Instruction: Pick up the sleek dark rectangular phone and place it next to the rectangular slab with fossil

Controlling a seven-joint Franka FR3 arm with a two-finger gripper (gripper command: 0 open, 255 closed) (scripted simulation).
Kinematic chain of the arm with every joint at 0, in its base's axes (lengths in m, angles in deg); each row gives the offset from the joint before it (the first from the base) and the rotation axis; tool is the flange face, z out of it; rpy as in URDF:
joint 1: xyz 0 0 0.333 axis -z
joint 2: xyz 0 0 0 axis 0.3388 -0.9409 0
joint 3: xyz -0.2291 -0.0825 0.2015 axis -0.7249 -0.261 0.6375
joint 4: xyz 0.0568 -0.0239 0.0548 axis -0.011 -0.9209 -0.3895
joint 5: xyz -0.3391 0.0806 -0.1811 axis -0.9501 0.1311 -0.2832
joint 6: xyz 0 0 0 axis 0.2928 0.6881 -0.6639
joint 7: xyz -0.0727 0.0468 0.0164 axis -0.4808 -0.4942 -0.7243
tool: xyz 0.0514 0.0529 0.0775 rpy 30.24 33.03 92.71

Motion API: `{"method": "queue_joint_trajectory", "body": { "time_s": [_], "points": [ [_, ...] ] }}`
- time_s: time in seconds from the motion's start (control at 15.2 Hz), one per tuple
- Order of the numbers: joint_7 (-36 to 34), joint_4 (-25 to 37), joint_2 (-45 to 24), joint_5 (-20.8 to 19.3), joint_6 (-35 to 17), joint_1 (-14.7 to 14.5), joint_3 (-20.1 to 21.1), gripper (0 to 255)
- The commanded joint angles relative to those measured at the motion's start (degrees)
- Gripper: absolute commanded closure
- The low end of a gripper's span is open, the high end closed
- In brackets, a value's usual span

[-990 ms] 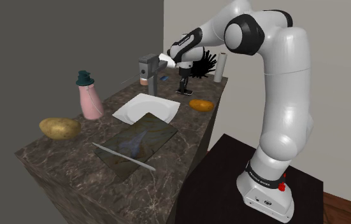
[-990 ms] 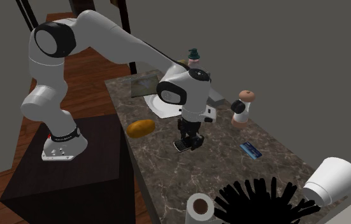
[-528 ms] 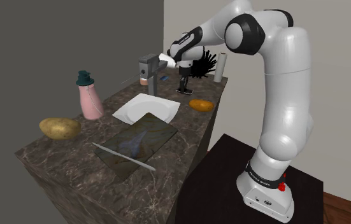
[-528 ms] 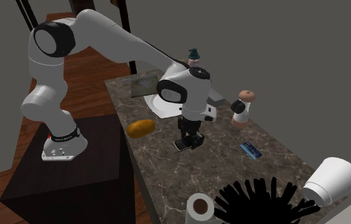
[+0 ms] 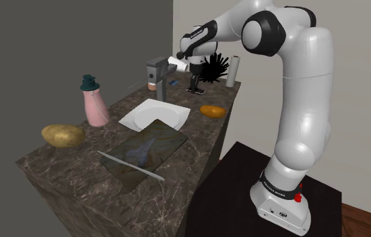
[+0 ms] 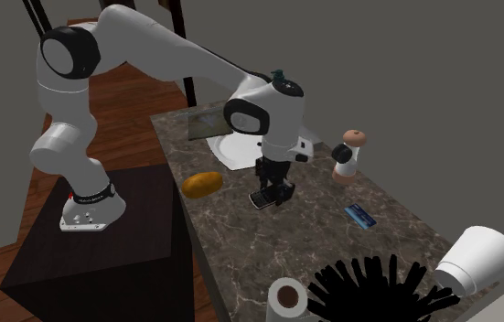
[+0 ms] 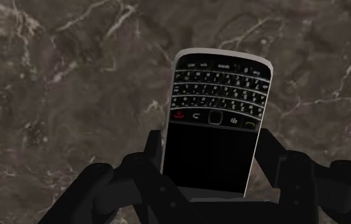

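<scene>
We clasp the dark keypad phone [image 7: 215,121] by its long edges in our black gripper [image 6: 273,194], clear of the marbled counter [image 6: 241,238] (so it can travel freely). In the shoulder view, the fossil slab [image 5: 151,147] lies at seven o'clock from it.

potato [image 5: 62,135] | pink bottle [image 5: 95,108] | white plate [image 5: 143,115] | paper roll [image 6: 286,300] | marble counter [image 5: 76,165]

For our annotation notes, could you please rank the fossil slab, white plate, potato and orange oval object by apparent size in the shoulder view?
1. fossil slab
2. white plate
3. potato
4. orange oval object
The slab and potato lie nearer the camera, which may flatter them.
</scene>
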Motion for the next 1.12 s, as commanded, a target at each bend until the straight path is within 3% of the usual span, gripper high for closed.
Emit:
{"method": "queue_joint_trajectory", "body": {
  "time_s": [0.0, 0.86, 1.06],
  "points": [
    [-0.16, 0.73, 0.7, -0.3, 1.4, -0.05, -0.13, 255],
    [-1.02, 6.93, 3.13, -1.4, 9.87, -0.09, -0.56, 255],
    [-4.27, -1.22, 9.21, -3.29, 7.35, -2.86, 0.02, 255]
  ]
}}
